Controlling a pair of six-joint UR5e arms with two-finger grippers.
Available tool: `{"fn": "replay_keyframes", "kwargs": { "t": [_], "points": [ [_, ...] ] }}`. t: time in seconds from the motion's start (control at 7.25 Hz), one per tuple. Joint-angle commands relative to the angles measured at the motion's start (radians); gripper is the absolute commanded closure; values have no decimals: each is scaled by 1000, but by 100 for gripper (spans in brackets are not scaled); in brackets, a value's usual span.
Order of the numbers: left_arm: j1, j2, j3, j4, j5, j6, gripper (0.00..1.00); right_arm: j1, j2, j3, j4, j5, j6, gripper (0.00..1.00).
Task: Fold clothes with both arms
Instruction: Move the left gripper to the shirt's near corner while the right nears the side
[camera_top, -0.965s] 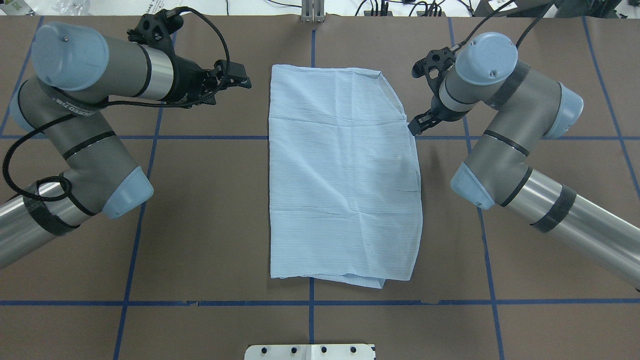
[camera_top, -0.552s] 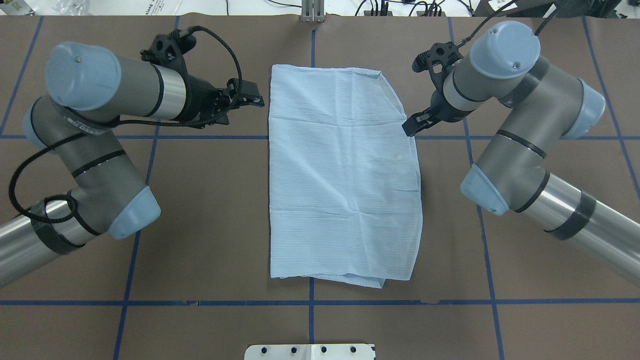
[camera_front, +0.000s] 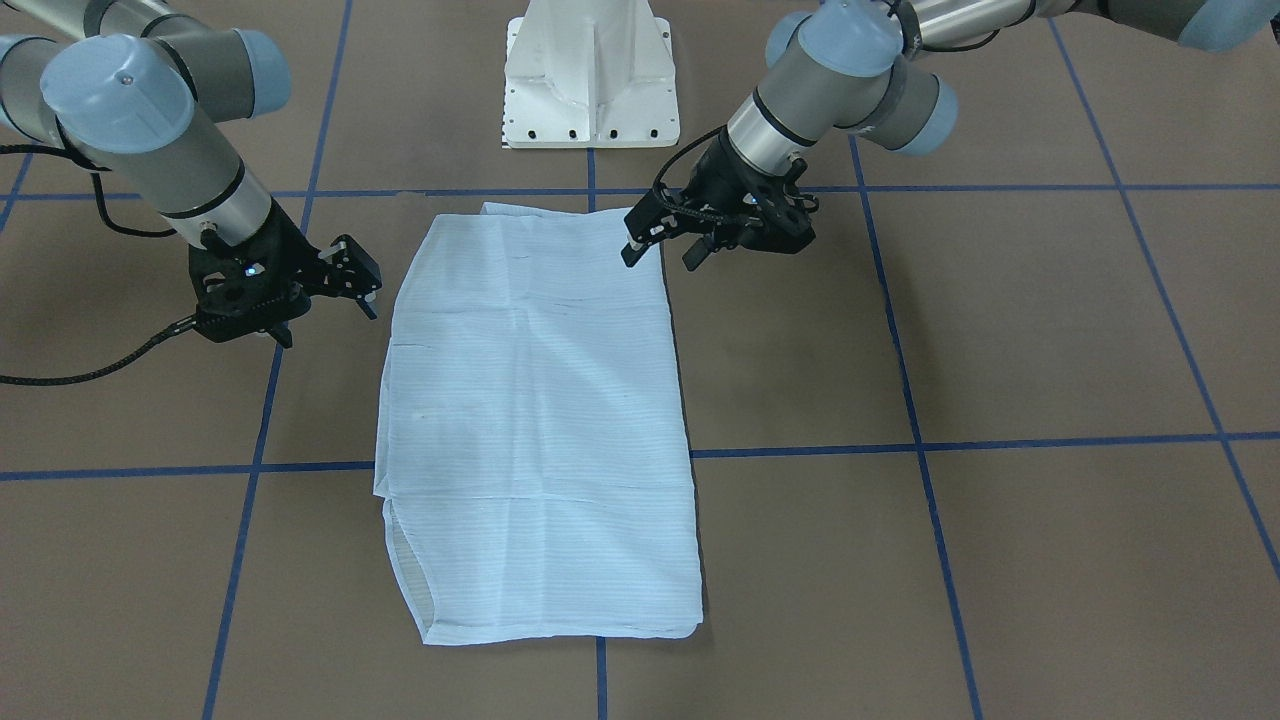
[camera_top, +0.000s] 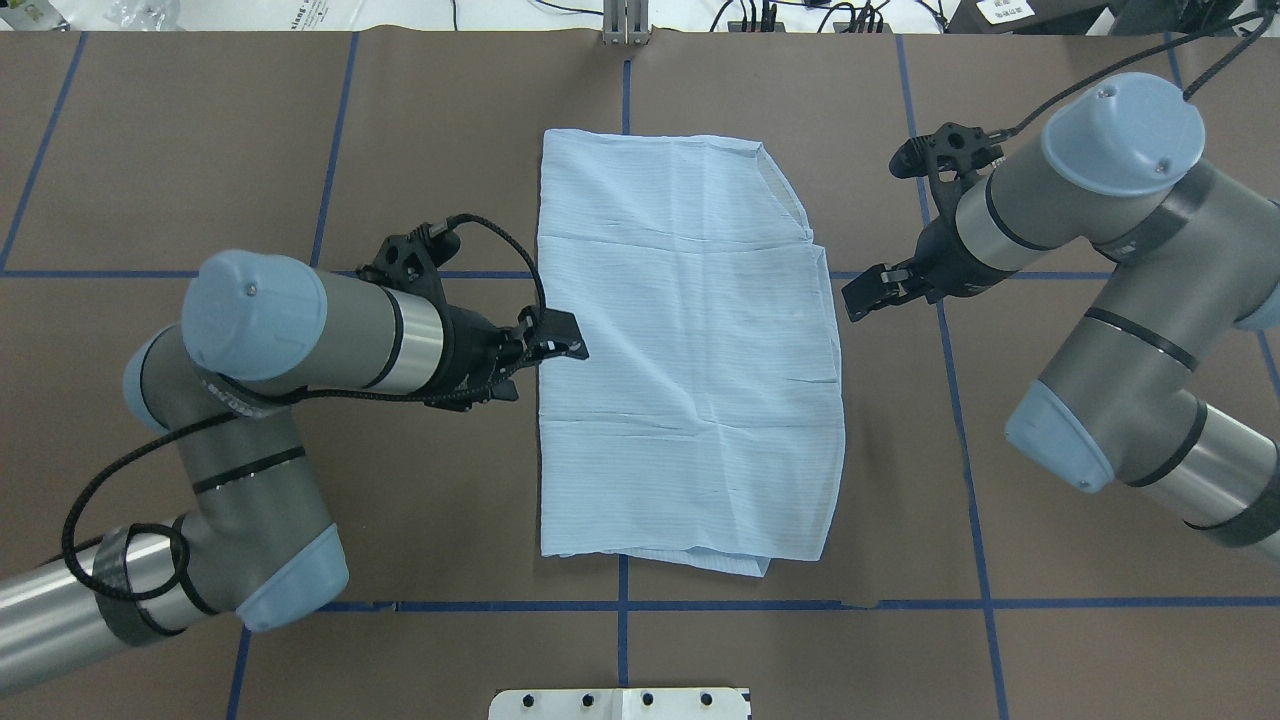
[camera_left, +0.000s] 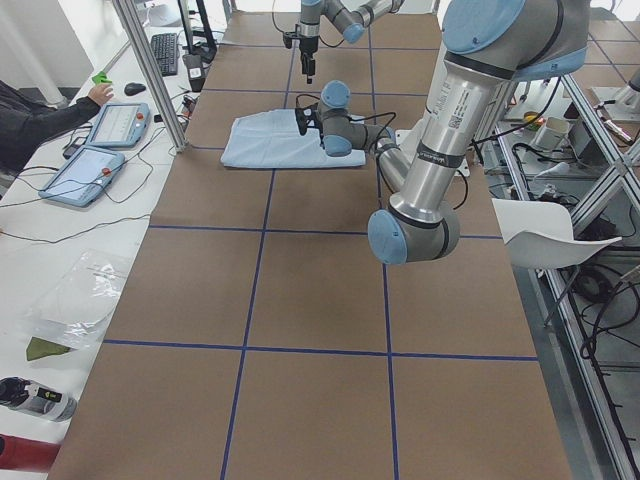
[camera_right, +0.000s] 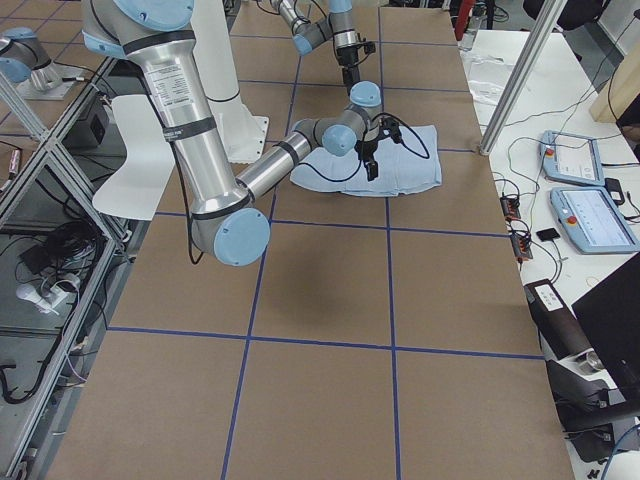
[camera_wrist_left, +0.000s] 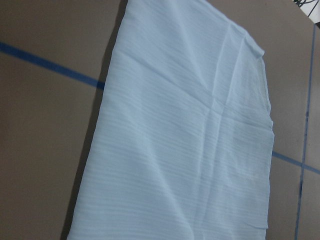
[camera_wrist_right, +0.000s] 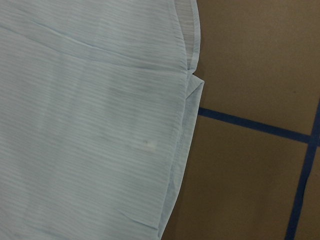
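You see the folded shirt (camera_top: 690, 350) lying flat; the left gripper (camera_front: 660, 257), claw spread, is at its left edge, and the right gripper (camera_front: 330, 315), claw spread, is just beside its right edge.

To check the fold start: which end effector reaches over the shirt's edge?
The left end effector; the right end effector hangs beside the shirt, off it.

Overhead opposes front; both share shirt (camera_top: 690, 350).

shirt (camera_top: 690, 350) lies between left pincer (camera_top: 545, 362) and right pincer (camera_top: 866, 294).
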Motion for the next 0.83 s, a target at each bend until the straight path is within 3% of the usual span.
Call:
{"fn": "replay_keyframes", "kwargs": {
  "t": [0.0, 0.69],
  "points": [
    [142, 23, -33, 74, 103, -98, 0, -26, -44, 70, 2, 17, 73, 0],
    [266, 17, -25, 185, 177, -120, 7, -48, -70, 90, 2, 19, 98, 0]
  ]
}}
